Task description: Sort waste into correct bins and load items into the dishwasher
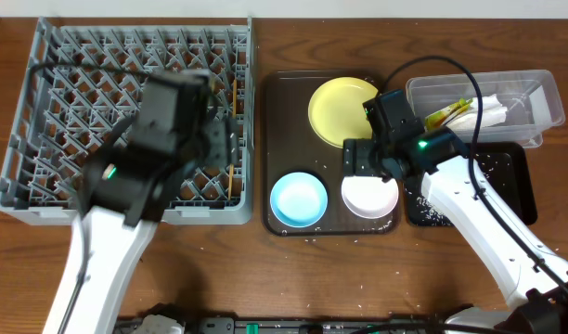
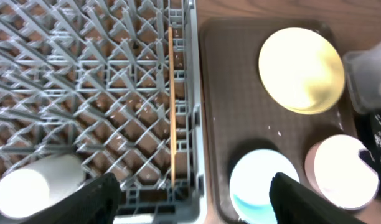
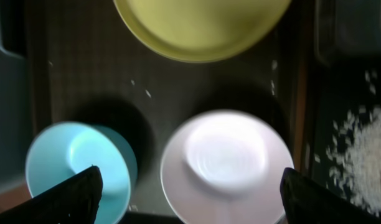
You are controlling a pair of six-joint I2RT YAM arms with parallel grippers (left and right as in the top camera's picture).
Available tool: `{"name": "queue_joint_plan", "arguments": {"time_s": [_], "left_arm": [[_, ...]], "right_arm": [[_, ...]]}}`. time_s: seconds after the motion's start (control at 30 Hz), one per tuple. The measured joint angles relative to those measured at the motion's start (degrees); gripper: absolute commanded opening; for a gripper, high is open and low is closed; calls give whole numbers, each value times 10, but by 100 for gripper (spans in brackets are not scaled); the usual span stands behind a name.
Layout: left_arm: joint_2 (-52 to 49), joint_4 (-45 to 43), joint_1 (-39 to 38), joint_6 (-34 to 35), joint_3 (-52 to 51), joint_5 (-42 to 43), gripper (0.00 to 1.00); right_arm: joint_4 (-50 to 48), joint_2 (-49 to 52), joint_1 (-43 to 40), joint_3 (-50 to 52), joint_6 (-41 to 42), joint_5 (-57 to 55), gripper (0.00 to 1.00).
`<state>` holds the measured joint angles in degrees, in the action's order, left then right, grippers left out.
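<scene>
The right tool [image 3: 190, 174] hangs spread wide, empty, over the white bowl [image 3: 225, 165] on the brown tray [image 3: 84, 74]. It would be best to drop one finger inside the bowl's rim, clear of the light-blue bowl [image 3: 78, 165] at nine o'clock. The left tool [image 2: 193, 182], likewise spread and empty, hovers at the rack [image 2: 84, 74], by its three o'clock edge. Only its wrist view shows the cup [image 2: 35, 186] racked; overhead, the arm hides it.

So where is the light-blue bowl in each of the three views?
Overhead: light-blue bowl at lower centre.
Left wrist: bowl at bottom, right of centre.
Right wrist: bowl at lower left.
Shared landmark: yellow plate, up and right of the bowl in every view.
</scene>
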<state>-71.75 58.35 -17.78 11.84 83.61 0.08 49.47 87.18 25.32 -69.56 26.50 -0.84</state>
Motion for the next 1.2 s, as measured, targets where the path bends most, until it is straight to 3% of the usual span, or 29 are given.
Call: {"name": "queue_joint_plan", "arguments": {"time_s": [0.07,0.17,0.33,0.47,0.5,0.57,0.6,0.67,0.7,0.73,1.0,1.13,1.2], "left_arm": [[33,24,0,0,0,0,81],[71,53,0,0,0,0,86],[107,80,0,1,0,0,88],[114,83,0,1,0,0,88],[114,83,0,1,0,0,89],[113,83,0,1,0,0,89],[113,84,0,1,0,0,94],[113,84,0,2,0,0,95],[113,84,0,1,0,0,95],[113,84,0,1,0,1,95],[93,48,0,-19,1,100,97],[50,24,0,-30,1,174,96],[30,6,0,-32,1,196,90]], "right_arm": [[-20,0,0,0,-9,0,99],[-52,0,0,0,-20,0,99],[-91,0,2,0,-26,2,87],[-82,3,10,0,-30,7,88],[-70,5,12,0,-31,10,86],[-49,6,16,0,-31,22,64],[-41,6,17,0,-28,29,62],[-31,6,17,0,-31,45,64],[-27,6,17,0,-31,52,77],[-25,6,17,0,-31,57,80],[-8,6,-2,0,-12,69,73],[10,-1,-72,0,1,81,81],[19,-18,-127,1,5,87,83]]}}
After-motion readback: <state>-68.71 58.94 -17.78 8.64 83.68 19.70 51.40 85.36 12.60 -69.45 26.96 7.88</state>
